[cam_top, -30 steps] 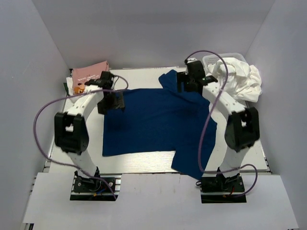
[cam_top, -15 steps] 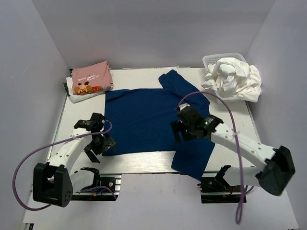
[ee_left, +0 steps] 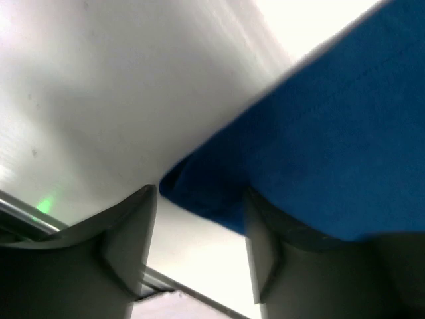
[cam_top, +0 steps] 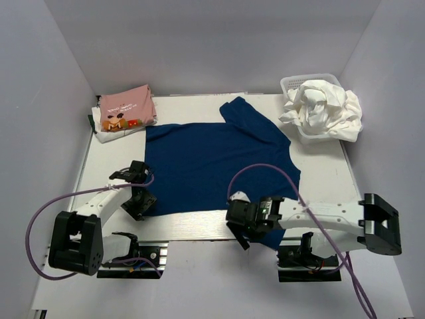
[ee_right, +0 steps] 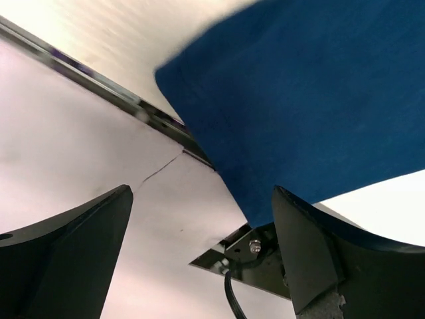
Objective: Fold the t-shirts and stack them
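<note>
Between my left gripper's point(ee_left: 199, 194) parted fingers lies the navy shirt's point(cam_top: 212, 166) near hem corner, unpinched. My right gripper point(ee_right: 200, 198), jaws wide and empty, straddles the sleeve overhanging the table point(cam_top: 325, 179) edge. The shirt lies flat beyond both, its long axis running gripper to gripper, hem leftward. Far beyond the left gripper is a folded pink shirt point(cam_top: 125, 106); beyond the right, white shirts point(cam_top: 325, 109) heap a basket point(cam_top: 291, 83).

From above, the left gripper point(cam_top: 139, 203) covers the near left corner of the navy shirt point(cam_top: 212, 166), and the right gripper point(cam_top: 236, 229) sits over its near right flap. Most of the basket point(cam_top: 289, 83) is buried under the white shirts point(cam_top: 325, 106). The print on the pink shirt point(cam_top: 125, 105) is too small to make out. Both wrist views are blurry and crop the navy cloth.
</note>
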Controlling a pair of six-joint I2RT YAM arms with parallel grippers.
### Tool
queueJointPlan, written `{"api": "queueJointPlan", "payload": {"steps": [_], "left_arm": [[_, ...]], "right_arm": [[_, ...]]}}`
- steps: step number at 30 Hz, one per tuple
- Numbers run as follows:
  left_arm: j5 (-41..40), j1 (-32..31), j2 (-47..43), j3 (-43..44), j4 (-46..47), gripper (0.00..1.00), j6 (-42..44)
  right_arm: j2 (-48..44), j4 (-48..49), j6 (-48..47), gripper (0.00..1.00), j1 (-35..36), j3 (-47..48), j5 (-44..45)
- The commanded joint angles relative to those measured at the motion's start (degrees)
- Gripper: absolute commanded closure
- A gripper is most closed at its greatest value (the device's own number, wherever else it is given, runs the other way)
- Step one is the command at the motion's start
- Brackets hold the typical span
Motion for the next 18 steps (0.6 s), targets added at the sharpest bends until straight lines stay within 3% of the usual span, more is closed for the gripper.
{"api": "queueJointPlan", "payload": {"steps": [1, 3, 4, 7, 12, 14, 16, 17, 18], "left_arm": [[-3.0, 0.4, 2.5, -0.2, 5.2, 0.38, -1.4], [-3.0, 0.4, 4.5, -0.2, 5.9, 0.53, -1.4], [-3.0, 0.4, 5.4, -0.2, 6.0, 0.70, -0.9], [-3.0, 0.4, 8.1, 0.4, 5.3, 1.00, -0.9], [-3.6, 0.4, 8.9, 1.4, 4.6, 1.00, -0.9], [-4.1, 0.4, 8.9, 2.2, 4.6, 1.00, -0.4], [-4.7, 0.4, 8.9, 3.7, 3.9, 1.00, -0.4], [-5.6, 0.4, 9.4, 4.3, 3.1, 1.00, -0.4], [-6.2, 0.4, 9.4, 5.5, 2.4, 1.00, -0.4]], "right_arm": [[2.9, 0.6, 4.4, 0.10, 3.1, -2.4, 2.5], [3.6, 3.4, 5.3, 0.10, 3.3, -4.8, 3.2], [3.7, 5.3, 5.9, 0.10, 2.9, -6.7, 3.2], [6.8, 7.2, 9.3, 0.11, 2.5, -9.5, 6.0], [10.0, 12.0, 10.8, 0.18, 2.0, -10.9, 5.4], [10.2, 13.1, 10.7, 0.28, 1.7, -12.0, 5.0], [10.2, 12.1, 11.1, 0.44, 1.4, -12.2, 6.1], [9.9, 10.7, 12.2, 0.68, 0.9, -12.0, 6.7], [9.5, 9.9, 12.5, 0.68, 0.5, -12.0, 9.2]]}}
